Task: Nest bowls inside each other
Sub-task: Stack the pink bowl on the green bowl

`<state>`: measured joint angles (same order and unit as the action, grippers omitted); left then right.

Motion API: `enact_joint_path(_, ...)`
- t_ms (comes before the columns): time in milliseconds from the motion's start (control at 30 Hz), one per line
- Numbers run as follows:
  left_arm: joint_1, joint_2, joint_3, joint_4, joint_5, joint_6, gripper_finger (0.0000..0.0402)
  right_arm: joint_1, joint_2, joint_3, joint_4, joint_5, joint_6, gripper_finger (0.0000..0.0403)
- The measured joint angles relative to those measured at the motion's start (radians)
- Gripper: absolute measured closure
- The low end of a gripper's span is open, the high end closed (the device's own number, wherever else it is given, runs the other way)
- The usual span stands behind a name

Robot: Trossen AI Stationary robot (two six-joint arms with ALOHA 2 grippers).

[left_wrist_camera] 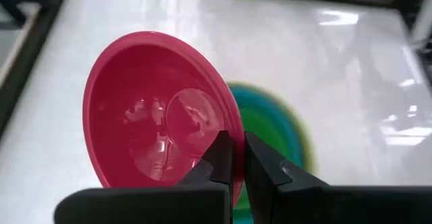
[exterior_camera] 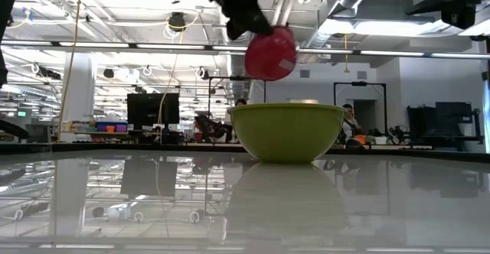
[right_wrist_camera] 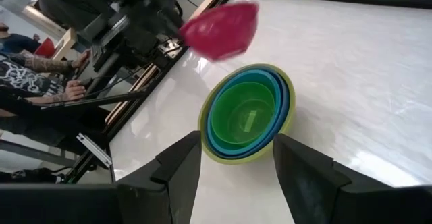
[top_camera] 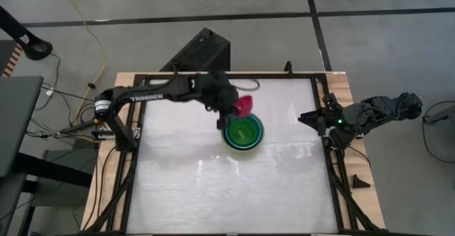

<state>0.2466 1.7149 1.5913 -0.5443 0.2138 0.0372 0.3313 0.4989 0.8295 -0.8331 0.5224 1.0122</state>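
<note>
A stack of nested bowls stands near the table's middle: olive-green outermost, then teal, light blue, and bright green innermost. The small magenta-pink bowl hangs in the air just beyond the stack's far-left rim, with my left gripper shut on it. My right gripper waits open at the table's right edge, pointing toward the stack with nothing between its fingers. My left gripper pinches the pink bowl's rim between its two fingers, one finger inside the bowl and the other outside. The fingers slant down from the table's left. The bowl is lifted clear and tipped steeply on its side, above the stack.
A black frame runs round the white tabletop. A black box stands beyond the far edge, and a small black wedge lies right of the frame. A seated person shows beyond the table's left side. Bare tabletop lies near the front.
</note>
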Motion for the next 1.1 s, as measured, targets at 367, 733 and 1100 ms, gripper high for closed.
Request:
enact_joint_path(367, -0.211, 0.024, 0.000, -0.024, -0.155, -0.032, 0.0401, 0.000, 0.000, 0.000, -0.002, 0.000, 0.000, 0.0186)
enact_joint_path(733, -0.306, 0.245, 0.006, -0.034, -0.382, 0.005, 0.0401, 0.015, 0.009, 0.000, 0.005, -0.033, 0.013, 0.0186)
enact_joint_path(1100, -0.293, 0.278, 0.006, -0.021, -0.448, -0.039, 0.0340, 0.062, 0.014, 0.000, 0.005, -0.042, 0.028, 0.0186)
